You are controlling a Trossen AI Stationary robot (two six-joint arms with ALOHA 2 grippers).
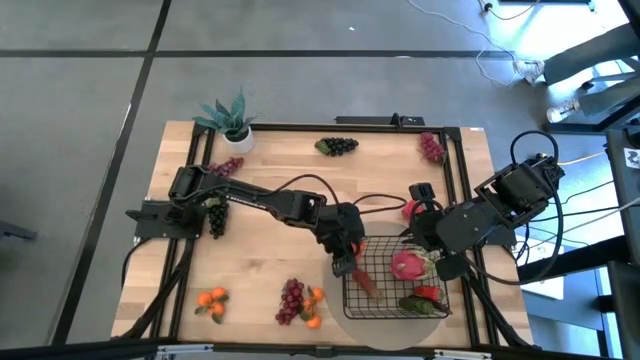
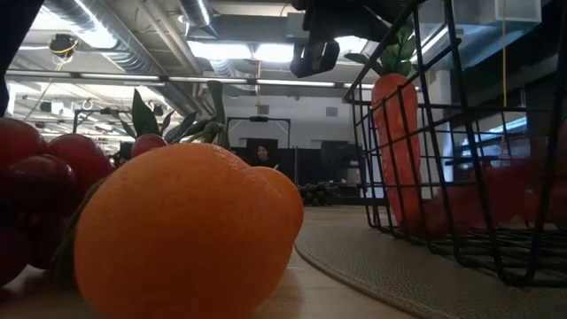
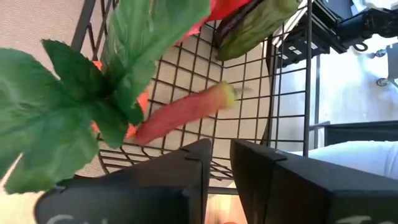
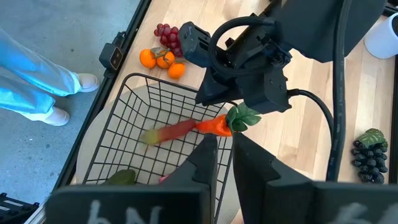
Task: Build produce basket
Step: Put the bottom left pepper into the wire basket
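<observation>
Basket (image 1: 392, 300) of black wire sits on a round grey mat (image 1: 352, 312) by the table's (image 1: 260, 270) front edge, toward its right corner. A carrot (image 4: 186, 129) lies slanting in the basket's left half, its leafy top against the left wall. A pink dragon fruit (image 1: 407, 265), a red pepper (image 1: 428, 293) and a green pepper (image 1: 418, 306) lie in the right half.

The left gripper (image 1: 345, 262) hangs over the basket's left wall, right above the carrot's leaves; whether its fingers are apart or gripping, I cannot tell. The right gripper (image 4: 224, 149) hovers over the basket's back right corner with its fingers nearly together and nothing between them.

Outside the basket, a purple grape bunch (image 1: 290, 299) with small oranges (image 1: 313, 307) lies just left of the mat, and more oranges (image 1: 211, 298) sit near the front left corner. Dark grapes (image 1: 338, 146) lie by the back edge, red grapes (image 1: 432, 148) near the back right corner, and another bunch (image 1: 226, 166) beside a potted plant (image 1: 231, 117) at the back left.
</observation>
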